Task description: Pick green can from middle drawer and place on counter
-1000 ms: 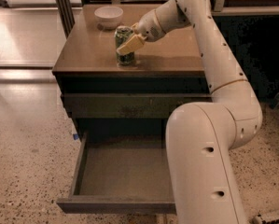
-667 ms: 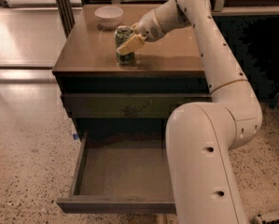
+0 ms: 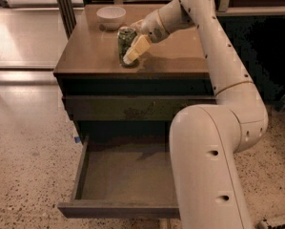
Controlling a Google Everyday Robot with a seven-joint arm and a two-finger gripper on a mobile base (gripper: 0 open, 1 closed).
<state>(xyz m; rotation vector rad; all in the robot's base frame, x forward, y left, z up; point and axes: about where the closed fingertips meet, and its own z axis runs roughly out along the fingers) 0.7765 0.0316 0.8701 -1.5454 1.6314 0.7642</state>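
Already up top: gripper (image 3: 129, 52) open beside green can (image 3: 124, 38), upright on counter (image 3: 173, 56).
Likely light, thin-walled, slick; dents if squeezed hard. Mid-body side grip fits. Middle drawer (image 3: 125, 178) open well below gripper.

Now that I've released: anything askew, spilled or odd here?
Nothing stands out. The green can stands upright on the counter, near the white bowl, with the tool open beside it. The middle drawer below is open.

One high camera looks steeply down past the near arm (image 3: 213, 175) onto the open middle drawer (image 3: 127, 175) and farther tabletop (image 3: 175, 56), where the end effector (image 3: 128, 51) sits at the green can (image 3: 125, 37).
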